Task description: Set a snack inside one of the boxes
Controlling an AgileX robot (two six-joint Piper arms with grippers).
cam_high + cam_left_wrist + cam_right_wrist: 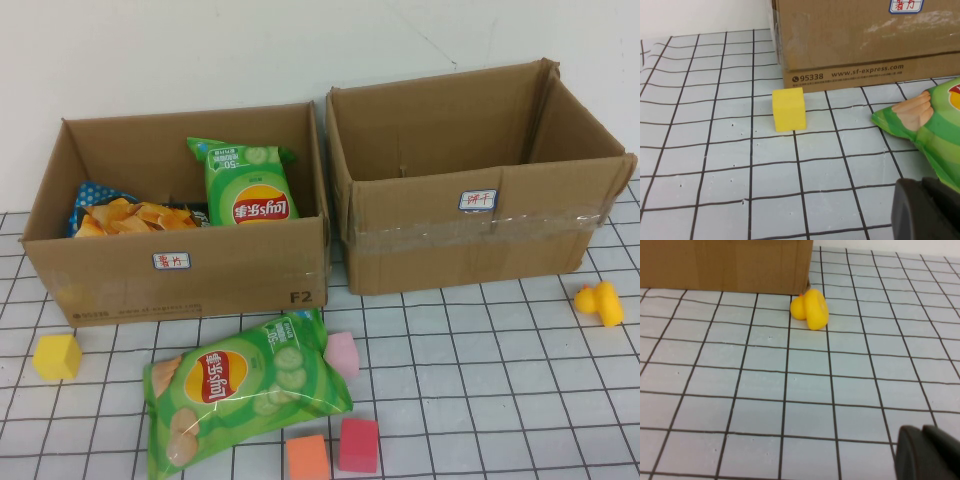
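A green Lay's chip bag lies on the gridded table in front of the left cardboard box; its corner also shows in the left wrist view. That box holds another green chip bag and a blue bag printed with orange chips. The right cardboard box looks empty. Neither gripper shows in the high view. My left gripper is shut and empty, low over the table beside the bag's corner. My right gripper is shut and empty, over bare table.
A yellow cube sits in front of the left box, and shows in the left wrist view. A pink block, an orange cube and a red cube lie near the bag. A yellow duck sits by the right box.
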